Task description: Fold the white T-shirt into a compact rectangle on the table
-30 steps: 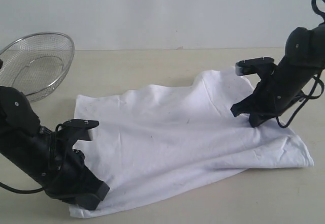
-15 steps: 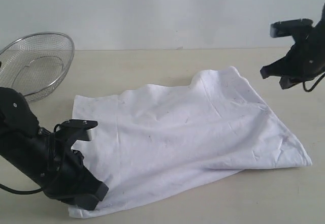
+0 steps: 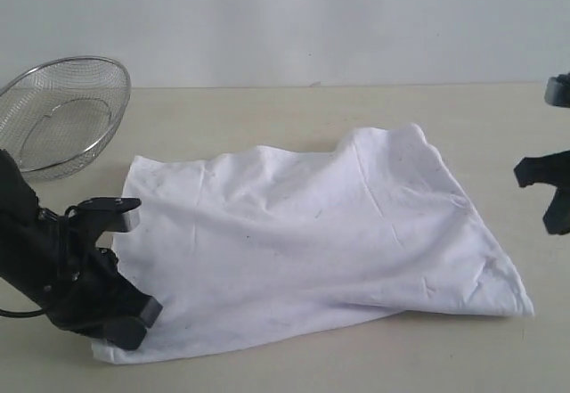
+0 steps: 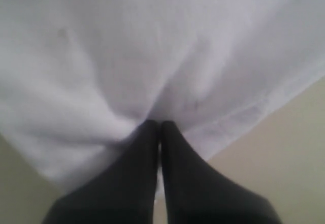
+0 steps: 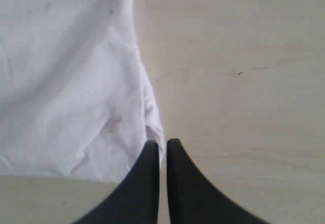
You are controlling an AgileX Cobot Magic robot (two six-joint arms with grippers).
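The white T-shirt point(image 3: 303, 241) lies rumpled on the table point(image 3: 267, 112), plain side up, with no lettering showing. My left gripper point(image 3: 134, 322) is low at the shirt's near left corner. In the left wrist view its fingers point(image 4: 152, 148) are shut and the cloth point(image 4: 152, 56) puckers toward their tips, pinched there. My right gripper point(image 3: 545, 199) hangs at the right edge of the exterior view, off the shirt. In the right wrist view the right gripper point(image 5: 162, 144) is shut and holds nothing; the shirt's hem point(image 5: 150, 107) lies below its tips on the bare table point(image 5: 238, 82).
A round wire-mesh basket point(image 3: 62, 112) leans at the back left of the table, beyond the left arm. Bare tabletop runs behind the shirt and to its right.
The right gripper has lifted off the shirt's far right part and swung away to the right. The left arm has drawn back to the left, dragging the shirt's near corner with it.
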